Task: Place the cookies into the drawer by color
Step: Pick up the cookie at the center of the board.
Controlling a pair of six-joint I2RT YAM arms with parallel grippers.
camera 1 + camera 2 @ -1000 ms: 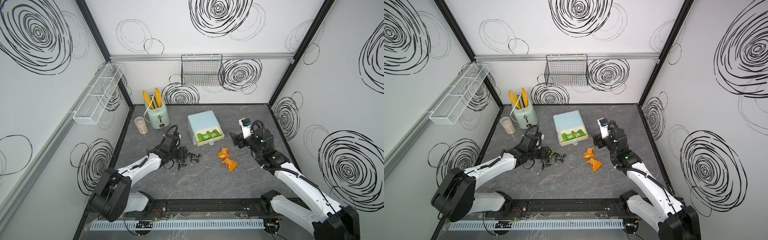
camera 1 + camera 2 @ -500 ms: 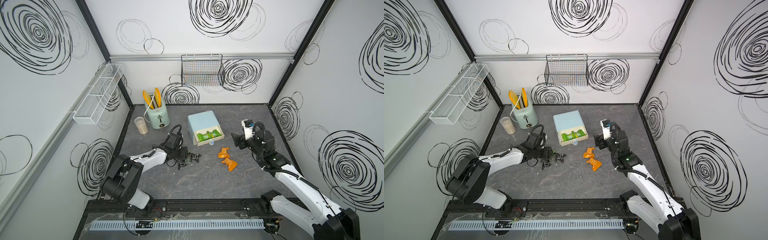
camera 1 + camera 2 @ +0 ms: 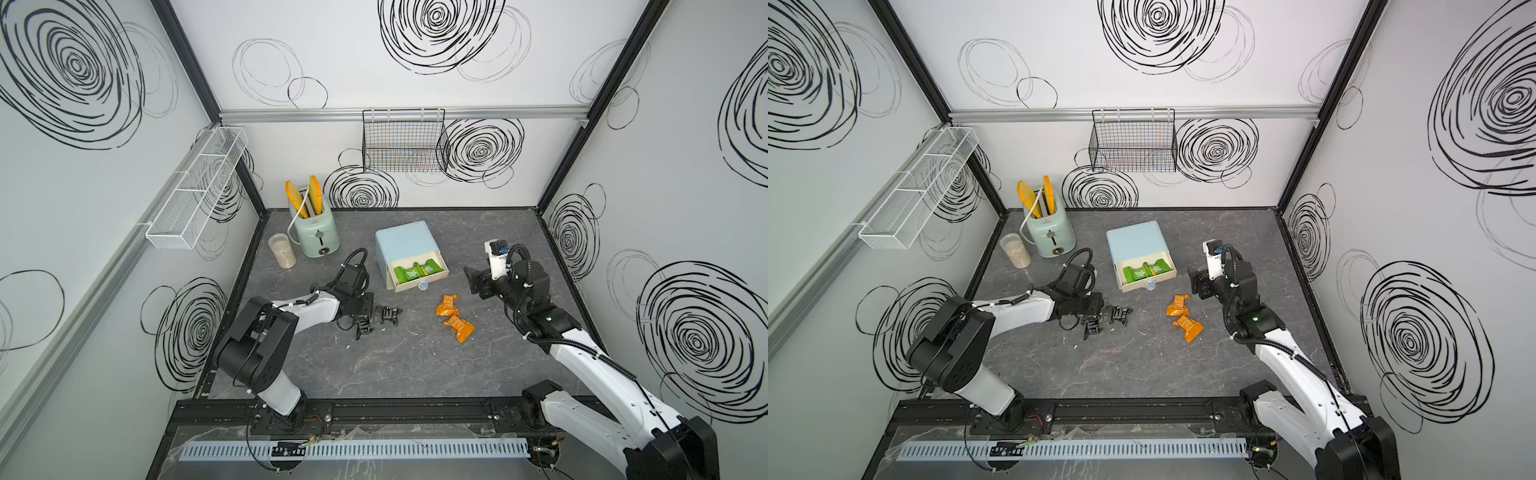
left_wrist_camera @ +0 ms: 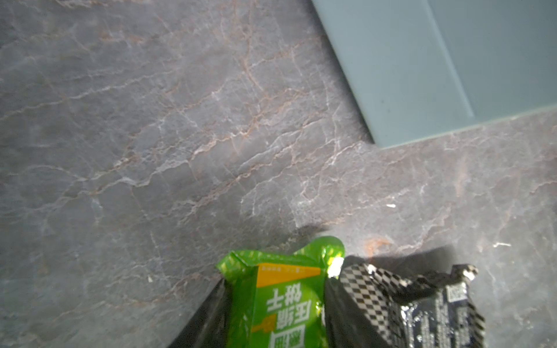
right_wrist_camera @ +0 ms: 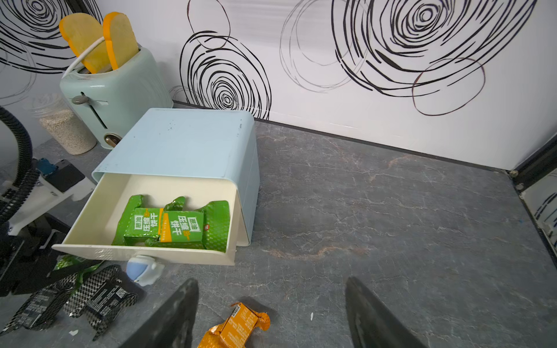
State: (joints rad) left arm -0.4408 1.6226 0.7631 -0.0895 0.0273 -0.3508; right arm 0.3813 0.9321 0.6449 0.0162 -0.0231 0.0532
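The pale blue drawer (image 3: pixel 405 243) stands mid-table with its top drawer pulled out, and green cookies (image 3: pixel 415 271) lie inside it. Black cookies (image 3: pixel 386 313) lie left of the drawer. Low over them, my left gripper (image 3: pixel 365 305) is shut on a green cookie (image 4: pixel 283 295), which fills the gap between its dark fingers. A black cookie (image 4: pixel 407 304) lies right beside it. Two orange cookies (image 3: pixel 448 304) lie on the table in front of the drawer. My right gripper (image 5: pixel 271 281) hangs open above one orange cookie (image 5: pixel 238 327), clear of it.
A mint toaster (image 3: pixel 316 230) with two bread slices and a small jar (image 3: pixel 282 250) stand at the back left. A wire basket (image 3: pixel 405 141) hangs on the back wall, and a white rack (image 3: pixel 195 191) on the left wall. The drawer's knob (image 5: pixel 140 269) sticks out forward.
My left gripper's jaws have narrowed onto the green cookie, and the left arm's elbow has swung back towards its base. The right arm has barely moved.
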